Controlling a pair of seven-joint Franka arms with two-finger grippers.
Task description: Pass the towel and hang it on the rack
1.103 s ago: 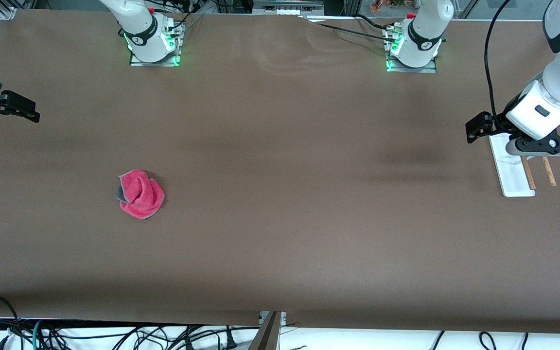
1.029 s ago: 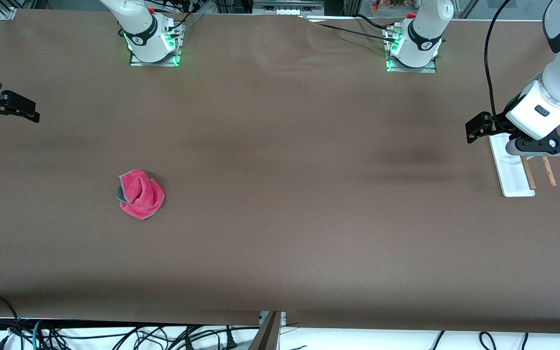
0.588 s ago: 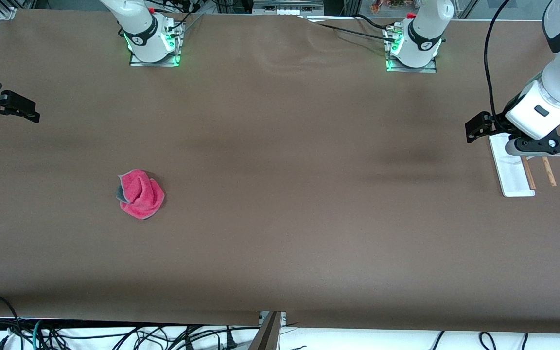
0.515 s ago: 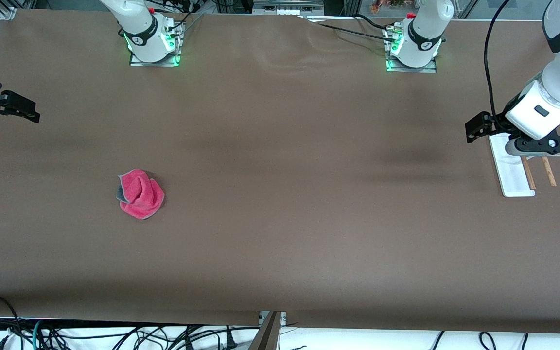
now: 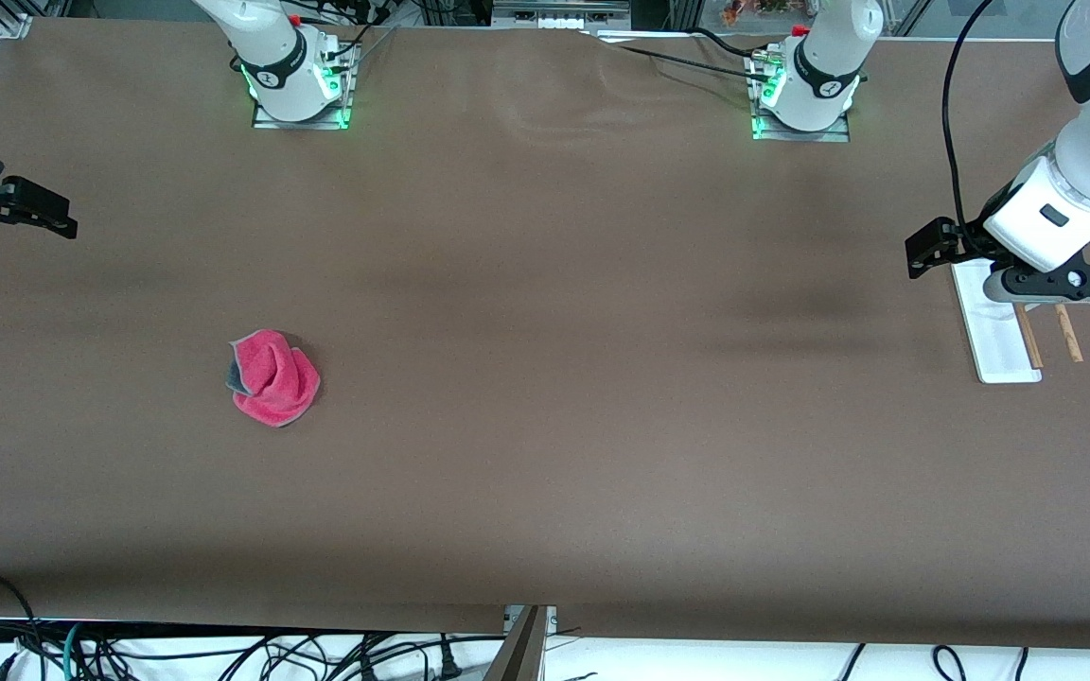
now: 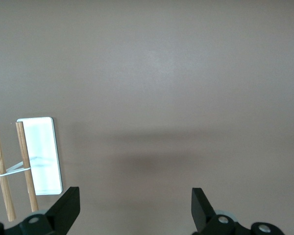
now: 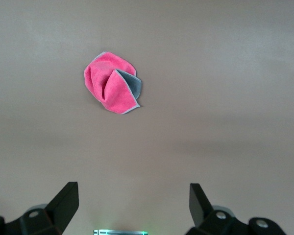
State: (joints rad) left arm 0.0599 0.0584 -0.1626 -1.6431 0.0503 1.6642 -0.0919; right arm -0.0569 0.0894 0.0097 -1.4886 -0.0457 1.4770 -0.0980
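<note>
Idling, nothing is changing over the last second: both arms are waiting with the right tool (image 7: 132,205) and left tool (image 6: 134,208) wide open and empty, the towel (image 5: 272,377) is lying crumpled on the tabletop (image 5: 545,378) at 8 o'clock, untouched, and the left tool is hovering over the rack (image 5: 1009,331) at 3 o'clock.

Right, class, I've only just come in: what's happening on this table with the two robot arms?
Nothing is being handled at this moment. The towel lies crumpled on the table toward the right arm's end, untouched. The right gripper hangs open above the table at that end, with the towel in its wrist view. The left gripper hangs open over the rack at the left arm's end. The rack's two wooden rods are bare, so the passing and hanging are not yet done.
</note>
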